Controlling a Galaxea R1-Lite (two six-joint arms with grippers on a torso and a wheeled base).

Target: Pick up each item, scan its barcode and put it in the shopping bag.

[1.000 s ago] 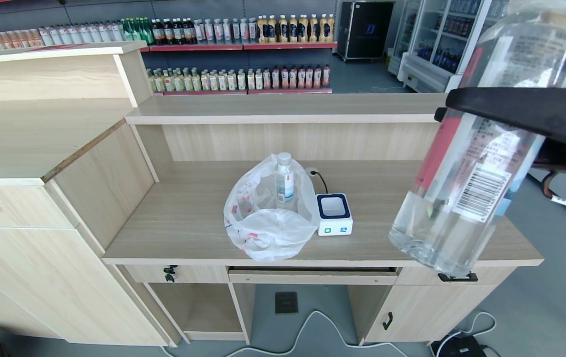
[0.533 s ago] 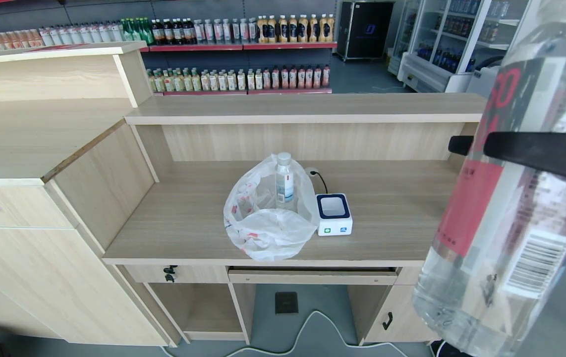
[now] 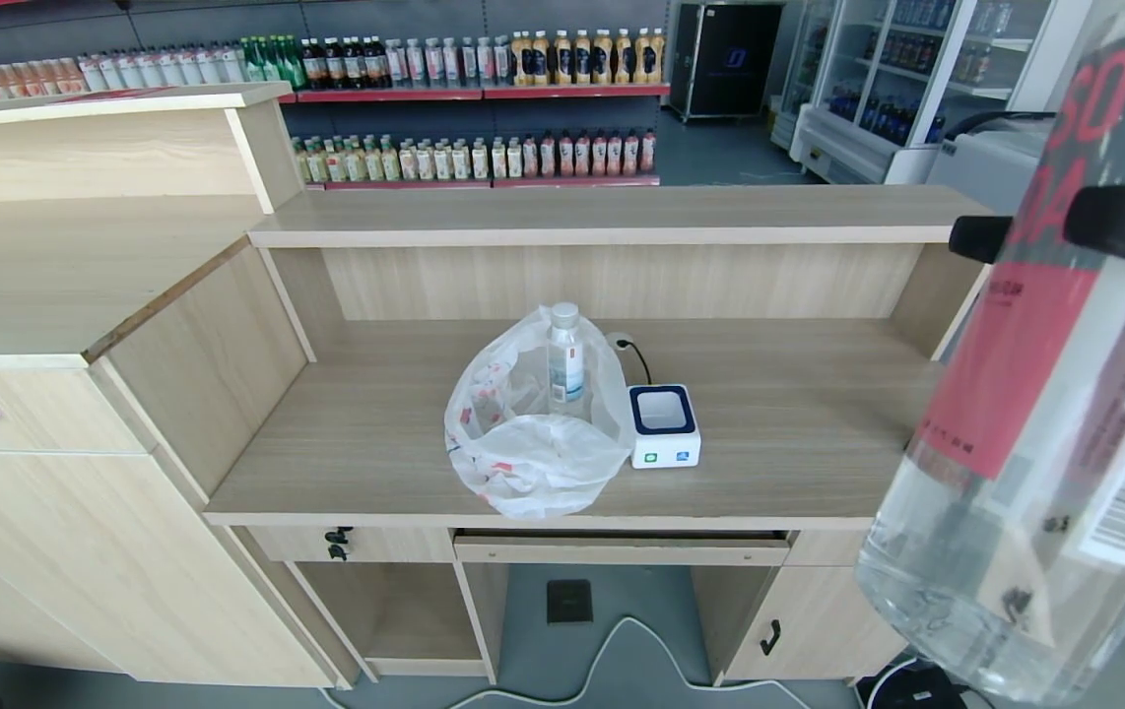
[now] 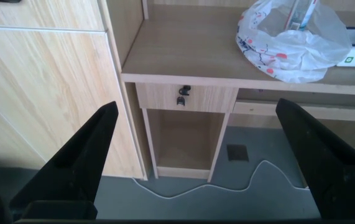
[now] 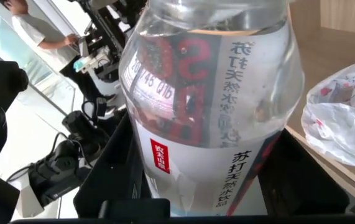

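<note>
Wooden counter (image 3: pixel 799 423) carries the shopping bag (image 3: pixel 523 453) near its front edge, the scanner (image 3: pixel 664 425) just beside it, then a wide stretch of wood up to the right edge. Right gripper (image 5: pixel 208 193) clamps the water bottle (image 3: pixel 1035 443) in the air off that corner. Left gripper (image 4: pixel 197 106) hangs spread apart, low before the counter front.

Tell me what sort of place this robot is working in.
Most likely a small shop's checkout: shelves of bottled drinks behind, glass-door fridges at the back right, and a barcode scanner beside a shopping bag on the wooden counter. The right gripper holds a barcoded bottle.
</note>
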